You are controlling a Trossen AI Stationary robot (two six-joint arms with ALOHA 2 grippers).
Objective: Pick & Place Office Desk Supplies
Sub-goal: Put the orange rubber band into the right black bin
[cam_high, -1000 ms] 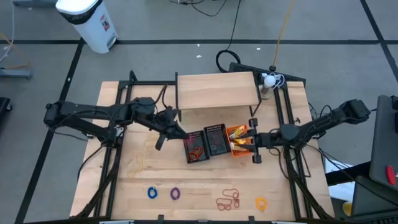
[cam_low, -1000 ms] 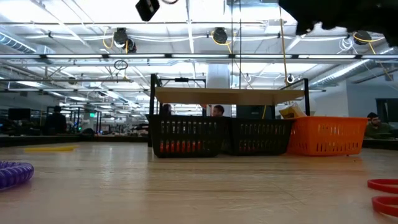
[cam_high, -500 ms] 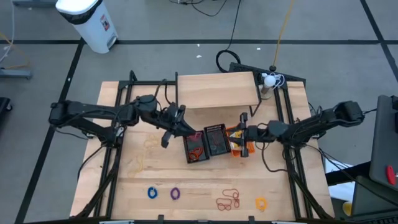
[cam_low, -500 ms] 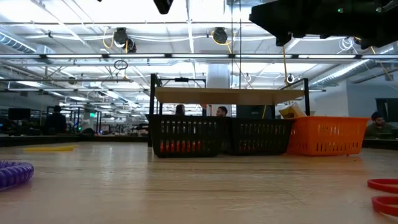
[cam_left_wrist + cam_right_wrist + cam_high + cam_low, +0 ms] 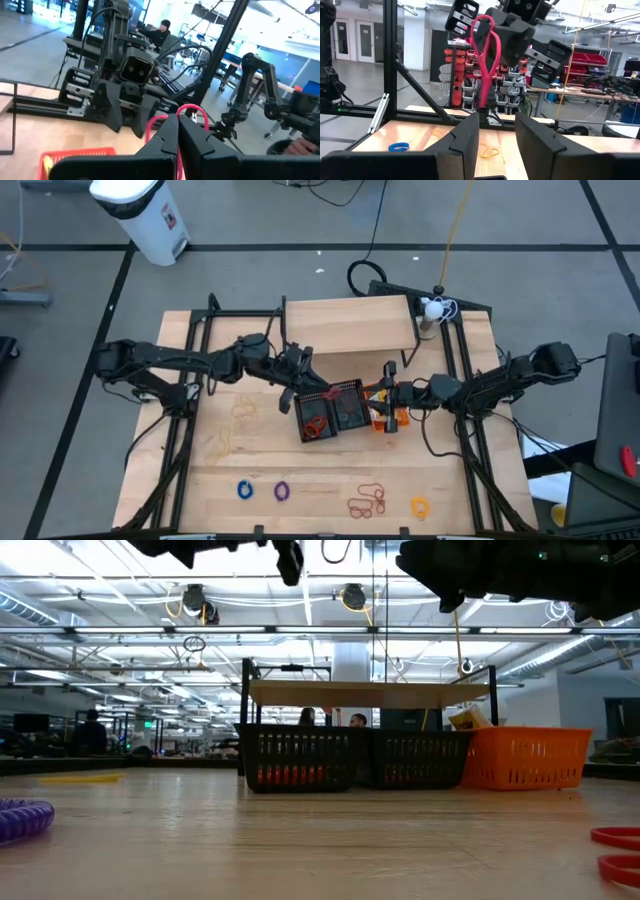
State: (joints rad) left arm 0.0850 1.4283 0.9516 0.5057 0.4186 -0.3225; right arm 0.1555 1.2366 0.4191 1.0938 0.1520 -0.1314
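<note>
A red elastic loop (image 5: 485, 60) hangs in the air over the black baskets (image 5: 330, 408), with my left gripper (image 5: 300, 385) shut on it. My right gripper (image 5: 383, 408) hovers over the orange basket (image 5: 392, 402), facing the loop, open with nothing between its fingers (image 5: 466, 135). On the table near its front edge lie a blue ring (image 5: 245, 490), a purple ring (image 5: 281, 491), red loops (image 5: 367, 502) and a yellow piece (image 5: 420, 506). One black basket holds red loops (image 5: 315, 423). My left gripper pinches the red loop near its upper end (image 5: 186, 111) between its two shut fingertips. The fingers come level from the table's left side. The loop hangs slack below the fingers, stretched long, clear of the baskets and the table.
A wooden shelf (image 5: 350, 325) stands just behind the row of baskets. Faint tan loops (image 5: 240, 408) lie on the table left of the baskets. The two arms face each other closely above the baskets. People sit at desks in the room beyond.
My left gripper has carried the red loop toward the table's right, from over the left black basket's left edge to above where the two black ones meet, staying shut. My right gripper has moved toward the table's left, over the orange basket, then held there.
</note>
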